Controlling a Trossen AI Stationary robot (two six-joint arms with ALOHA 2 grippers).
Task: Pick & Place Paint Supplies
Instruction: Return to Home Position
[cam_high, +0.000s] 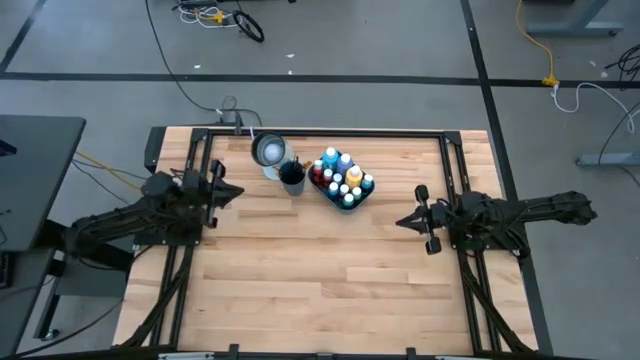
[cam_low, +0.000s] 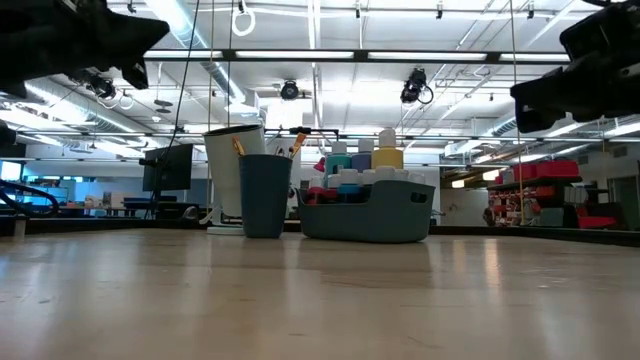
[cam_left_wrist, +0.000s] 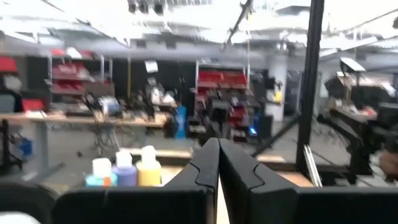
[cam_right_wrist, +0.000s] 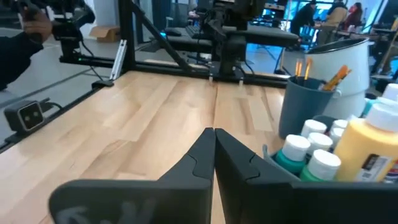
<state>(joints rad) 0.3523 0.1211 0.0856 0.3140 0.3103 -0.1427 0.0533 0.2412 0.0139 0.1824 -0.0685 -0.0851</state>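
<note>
Several small paint bottles (cam_high: 342, 178) with pale caps stand upright in a teal tray (cam_high: 365, 195) near the table's far edge; they also show in the low view (cam_low: 362, 162) and the right wrist view (cam_right_wrist: 323, 155). Brushes (cam_right_wrist: 336, 78) stand in a dark blue cup (cam_high: 292, 177) left of the tray. My left gripper (cam_high: 238, 190) hovers shut at the table's left side, left of the cup. My right gripper (cam_high: 402, 221) hovers shut at the right, near the tray's right side. Neither holds anything.
A white, grey-rimmed bucket-like container (cam_high: 269, 151) stands behind the cup at the far edge. Black frame rails (cam_high: 455, 170) run along the table's left, right and far sides. The wood tabletop (cam_high: 320, 270) stretches bare toward the near edge.
</note>
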